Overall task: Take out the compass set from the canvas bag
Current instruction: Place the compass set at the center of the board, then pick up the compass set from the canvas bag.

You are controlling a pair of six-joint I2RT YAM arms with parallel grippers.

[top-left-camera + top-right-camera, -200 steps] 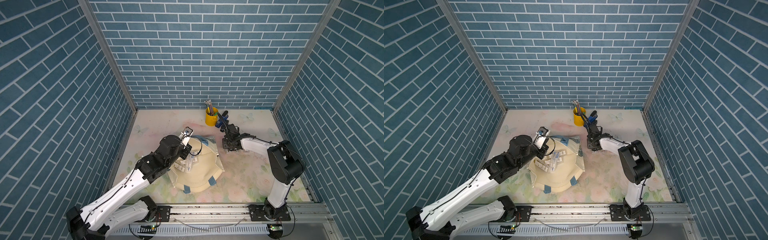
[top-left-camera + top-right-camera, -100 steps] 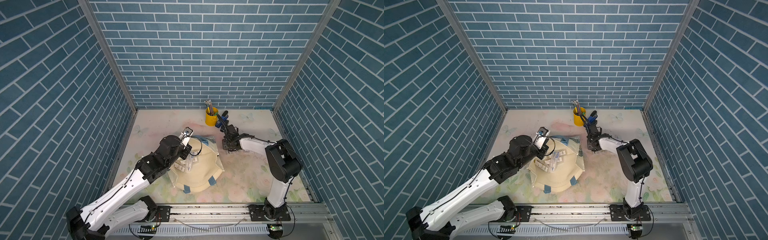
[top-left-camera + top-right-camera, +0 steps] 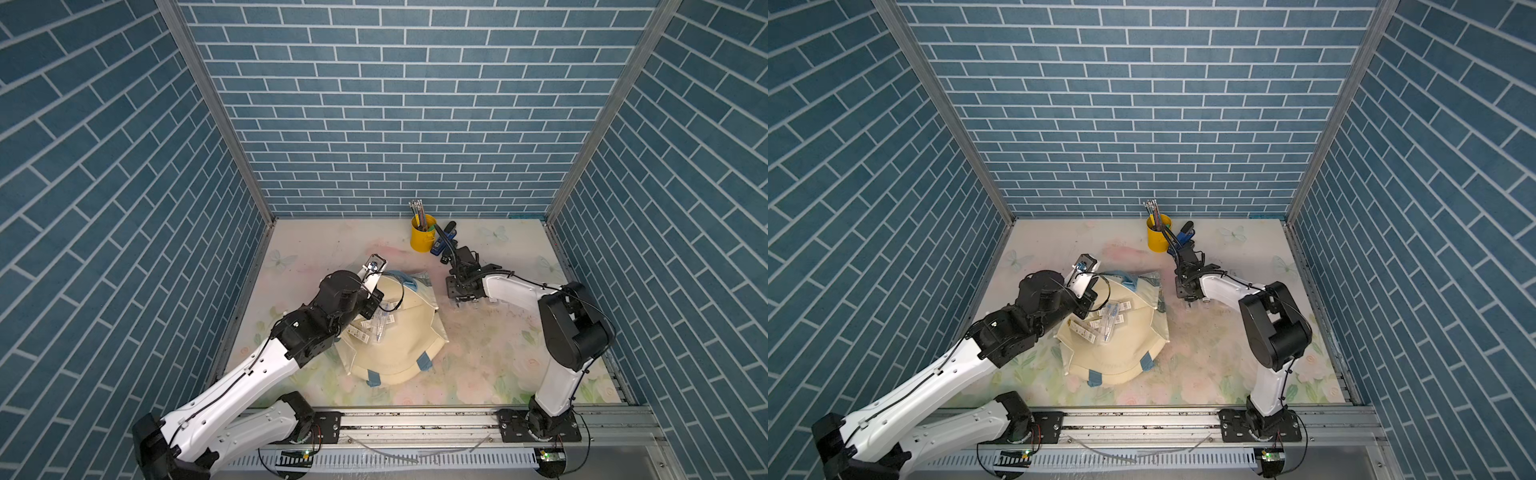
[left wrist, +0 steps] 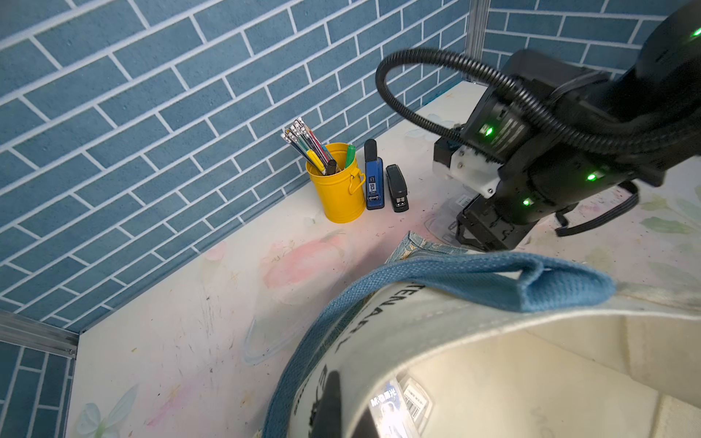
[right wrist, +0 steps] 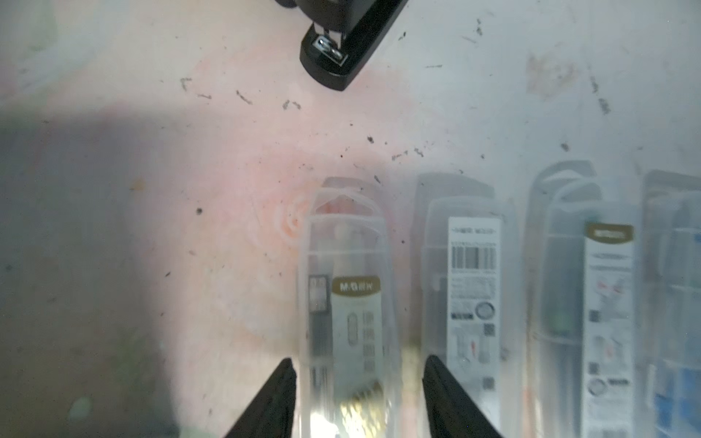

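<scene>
- On the table (image 3: 332, 249), right of the bag, a compass set (image 5: 349, 303) in its clear case lies flat, out of the canvas bag (image 3: 399, 345) and well apart from it.
- The right gripper (image 5: 359, 360) hangs low over that case with its jaws spread, one to each side. A gap shows on at least one side, so it is not pinching.
- Further clear cases (image 5: 472, 284) lie side by side next to it in a row, with the black stapler (image 5: 341, 49) just beyond.
- The bag lies slumped at mid-table, its mouth propped open, and more packaged sets (image 3: 378, 324) can be seen inside.
- The left gripper (image 3: 376, 301) sits at the bag's rim near the blue strap handle (image 4: 493, 277). Its jaws are pressed together, apparently on the fabric edge and holding the mouth up.
- Toward the back wall stand the yellow pencil cup (image 3: 423, 239) and a blue stapler (image 4: 373, 186), clear of the work.
- Judged step: set-down of one set, with the grip let go.
- The next move calls for lifting the right arm straight up so the fingers do not drag the case. It then swings across to the open mouth, while the left keeps the rim raised for another set.
</scene>
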